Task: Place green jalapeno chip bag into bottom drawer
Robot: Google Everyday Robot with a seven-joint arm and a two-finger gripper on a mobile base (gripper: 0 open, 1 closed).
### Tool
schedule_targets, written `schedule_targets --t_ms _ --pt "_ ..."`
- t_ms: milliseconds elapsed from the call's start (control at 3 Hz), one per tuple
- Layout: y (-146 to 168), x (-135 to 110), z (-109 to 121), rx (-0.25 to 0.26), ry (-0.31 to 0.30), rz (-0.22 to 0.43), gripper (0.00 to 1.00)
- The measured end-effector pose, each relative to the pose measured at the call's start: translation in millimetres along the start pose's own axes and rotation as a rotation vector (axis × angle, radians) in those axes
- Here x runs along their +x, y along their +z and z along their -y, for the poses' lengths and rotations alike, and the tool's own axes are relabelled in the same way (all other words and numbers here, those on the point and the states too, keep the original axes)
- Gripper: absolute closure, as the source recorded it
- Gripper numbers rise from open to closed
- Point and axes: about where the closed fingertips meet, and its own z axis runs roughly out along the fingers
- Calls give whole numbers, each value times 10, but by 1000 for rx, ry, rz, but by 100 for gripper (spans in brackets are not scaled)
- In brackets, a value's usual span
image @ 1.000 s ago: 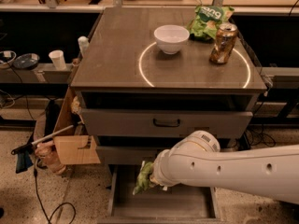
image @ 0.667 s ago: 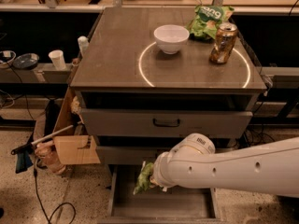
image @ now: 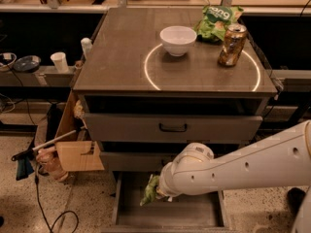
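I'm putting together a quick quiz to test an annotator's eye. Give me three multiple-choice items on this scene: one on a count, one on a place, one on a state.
1. How many things stand on the cabinet top?
A) one
B) five
C) three

2. Where is the green jalapeno chip bag?
A) on the cabinet top
B) at the gripper, low in front of the cabinet, over the bottom drawer
C) on a chair

3. The bottom drawer is:
A) pulled open
B) pushed shut
C) missing from the cabinet

Answers:
1 C: only the white bowl, the darker green bag and the can stand there.
2 B: the bag shows at the arm's end, above the drawer tray.
3 A: its grey tray interior lies exposed.
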Motion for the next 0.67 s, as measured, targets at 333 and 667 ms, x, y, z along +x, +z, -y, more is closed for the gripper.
schedule_targets --t_ms 333,667 --pt "338 180 -89 -42 32 -19 100" --pt "338 180 -89 -42 32 -19 100"
